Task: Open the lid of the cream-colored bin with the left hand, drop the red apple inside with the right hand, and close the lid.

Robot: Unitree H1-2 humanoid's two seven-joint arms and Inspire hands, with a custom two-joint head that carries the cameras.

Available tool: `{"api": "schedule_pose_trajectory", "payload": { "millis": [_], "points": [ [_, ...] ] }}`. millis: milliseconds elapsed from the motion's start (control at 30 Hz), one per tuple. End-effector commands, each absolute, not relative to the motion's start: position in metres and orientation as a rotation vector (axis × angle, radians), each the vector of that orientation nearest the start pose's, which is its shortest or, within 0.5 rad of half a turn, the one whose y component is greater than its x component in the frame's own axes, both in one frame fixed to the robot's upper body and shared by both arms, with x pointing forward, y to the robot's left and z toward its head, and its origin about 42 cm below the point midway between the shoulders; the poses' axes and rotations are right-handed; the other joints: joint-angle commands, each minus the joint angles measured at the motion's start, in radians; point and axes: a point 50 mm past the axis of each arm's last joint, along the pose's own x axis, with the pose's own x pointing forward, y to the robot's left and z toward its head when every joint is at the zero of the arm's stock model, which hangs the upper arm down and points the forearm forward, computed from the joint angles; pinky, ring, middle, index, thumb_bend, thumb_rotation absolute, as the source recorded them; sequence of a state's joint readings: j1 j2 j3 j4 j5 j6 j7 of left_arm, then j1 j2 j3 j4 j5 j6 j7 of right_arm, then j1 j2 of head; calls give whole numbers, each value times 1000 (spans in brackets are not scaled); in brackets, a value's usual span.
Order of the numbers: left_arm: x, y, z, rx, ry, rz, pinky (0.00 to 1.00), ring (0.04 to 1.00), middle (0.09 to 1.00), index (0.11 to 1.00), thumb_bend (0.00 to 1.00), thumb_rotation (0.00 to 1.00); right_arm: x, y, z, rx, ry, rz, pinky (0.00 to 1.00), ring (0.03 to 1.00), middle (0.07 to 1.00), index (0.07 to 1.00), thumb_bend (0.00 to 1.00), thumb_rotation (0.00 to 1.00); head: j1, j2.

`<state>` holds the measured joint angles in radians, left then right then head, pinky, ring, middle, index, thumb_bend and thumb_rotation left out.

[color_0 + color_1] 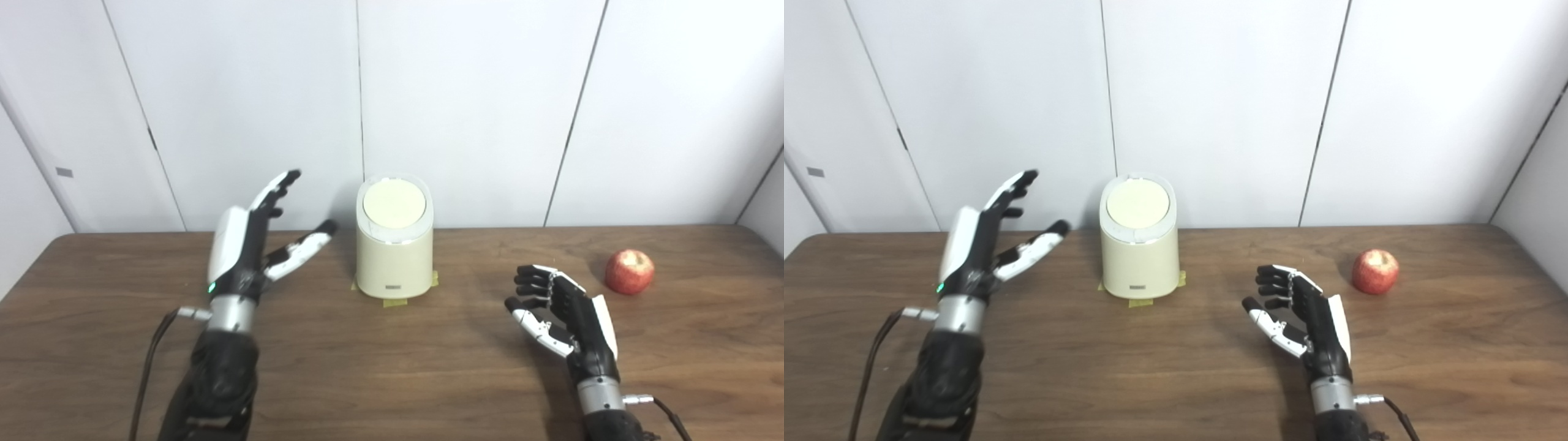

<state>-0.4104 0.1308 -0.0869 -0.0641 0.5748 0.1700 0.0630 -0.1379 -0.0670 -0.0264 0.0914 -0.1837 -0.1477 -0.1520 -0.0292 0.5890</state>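
The cream-colored bin (394, 257) stands upright at the back middle of the table, its round lid (394, 205) shut. My left hand (254, 245) is open and raised above the table, to the left of the bin, not touching it. The red apple (629, 271) lies on the table at the right. My right hand (560, 312) is open and empty, fingers loosely curled, low over the table to the left of the apple and in front of it. The bin (1140, 248) and the apple (1375, 271) also show in the right eye view.
The brown wooden table (392, 367) runs back to a white panelled wall (465, 110). Yellow tape (395, 301) sticks out from under the bin's base. Cables trail from both wrists.
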Motion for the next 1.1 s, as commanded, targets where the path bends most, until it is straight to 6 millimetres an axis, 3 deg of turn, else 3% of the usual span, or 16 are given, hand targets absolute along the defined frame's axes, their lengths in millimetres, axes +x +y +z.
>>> {"api": "schedule_pose_trajectory", "payload": {
  "millis": [0, 67, 167, 500, 733, 900, 1067],
  "points": [
    [405, 188, 273, 741, -398, 108, 843, 947, 982, 969, 907, 553, 329, -232, 132, -220, -253, -132, 562, 648, 665, 657, 306, 240, 0, 3],
    [413, 180, 280, 803, -378, 107, 952, 986, 997, 991, 943, 525, 329, -232, 132, -225, -258, -133, 562, 647, 664, 655, 306, 243, 0, 3],
    [424, 170, 287, 868, -344, 106, 995, 999, 1000, 1000, 995, 498, 328, -232, 133, -226, -261, -133, 559, 644, 661, 651, 307, 246, -5, 6],
    [448, 143, 294, 962, -276, 107, 1000, 1000, 1000, 1000, 1000, 413, 327, -232, 133, -233, -265, -132, 556, 644, 661, 651, 302, 249, -5, 11],
    [460, 137, 293, 981, -235, 116, 1000, 1000, 1000, 1000, 984, 361, 326, -232, 133, -223, -255, -136, 554, 640, 657, 646, 312, 266, -5, 13],
    [470, 134, 291, 997, -208, 128, 1000, 1000, 1000, 1000, 981, 417, 325, -231, 133, -228, -255, -138, 553, 640, 655, 645, 308, 249, -10, 14],
    [476, 131, 290, 995, -186, 135, 1000, 1000, 1000, 1000, 961, 558, 325, -231, 133, -233, -253, -139, 543, 632, 651, 643, 307, 252, -10, 15]
  ]
}}
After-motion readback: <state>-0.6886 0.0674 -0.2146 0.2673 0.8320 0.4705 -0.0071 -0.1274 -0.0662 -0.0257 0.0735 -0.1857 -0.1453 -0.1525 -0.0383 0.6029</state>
